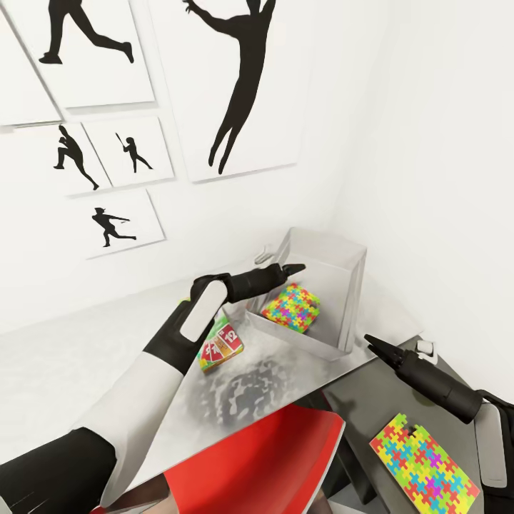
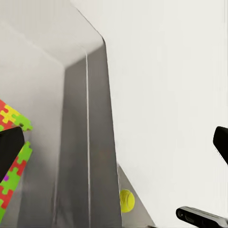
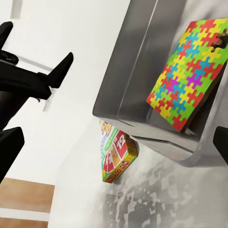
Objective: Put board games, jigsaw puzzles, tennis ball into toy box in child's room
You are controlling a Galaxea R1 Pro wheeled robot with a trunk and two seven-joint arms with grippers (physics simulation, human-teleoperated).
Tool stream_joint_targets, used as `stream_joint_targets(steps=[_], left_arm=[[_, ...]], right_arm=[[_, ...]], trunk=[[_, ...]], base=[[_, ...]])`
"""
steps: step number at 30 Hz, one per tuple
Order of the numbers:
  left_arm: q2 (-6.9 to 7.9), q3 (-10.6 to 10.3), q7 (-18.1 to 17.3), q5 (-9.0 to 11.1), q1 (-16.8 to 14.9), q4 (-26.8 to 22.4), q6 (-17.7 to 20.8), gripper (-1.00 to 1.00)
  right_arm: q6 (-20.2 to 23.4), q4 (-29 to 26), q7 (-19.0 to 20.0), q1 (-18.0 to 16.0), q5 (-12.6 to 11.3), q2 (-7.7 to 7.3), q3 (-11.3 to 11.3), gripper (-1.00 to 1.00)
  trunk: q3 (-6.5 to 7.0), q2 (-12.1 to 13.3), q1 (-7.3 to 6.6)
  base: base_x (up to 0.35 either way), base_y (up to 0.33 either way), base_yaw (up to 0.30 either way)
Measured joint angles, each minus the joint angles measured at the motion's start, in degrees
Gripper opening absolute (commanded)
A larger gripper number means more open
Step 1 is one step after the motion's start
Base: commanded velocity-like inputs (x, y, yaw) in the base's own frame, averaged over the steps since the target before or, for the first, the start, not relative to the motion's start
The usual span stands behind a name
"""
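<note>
- The toy box [image 1: 335,285] is seen at the far corner of the table [image 1: 86,371], close to the white walls.
- One jigsaw puzzle [image 1: 291,307] is leaned inside the toy box against its near wall; in the right wrist view it [image 3: 187,71] is shown resting in the bin [image 3: 137,85].
- A second jigsaw puzzle [image 1: 422,464] is laid flat on the dark grey end section [image 1: 378,400].
- A board game [image 1: 221,346] is set on the table just outside the toy box, partly hidden by the left arm; the white number "12" can be read on it [image 3: 116,152].
- The tennis ball [image 2: 126,200] is seen behind the toy box wall [image 2: 90,142], near the room wall.
- The left gripper [image 1: 291,270] is held over the toy box rim, its fingers spread wide and nothing held.
- The right gripper [image 1: 378,346] is raised above the dark section; its opening cannot be told.
- A red chair [image 1: 264,464] is seen below the table edge.
</note>
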Motion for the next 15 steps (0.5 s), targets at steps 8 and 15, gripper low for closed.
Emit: stream_joint_targets(steps=[8,15], left_arm=[[0.0,1.6,0.1,0.0,0.0,-3.4,4.3,1.0],[0.01,7.4,0.2,0.4,0.0,-7.9,13.4,1.0]], right_arm=[[0.0,0.0,0.0,0.0,0.0,0.0,0.0,1.0],[0.0,0.0,0.0,0.0,0.0,-0.17,0.0,1.0]], trunk=[[0.0,0.0,0.0],[0.0,0.0,0.0]], base=[[0.0,0.0,0.0],[0.0,0.0,0.0]])
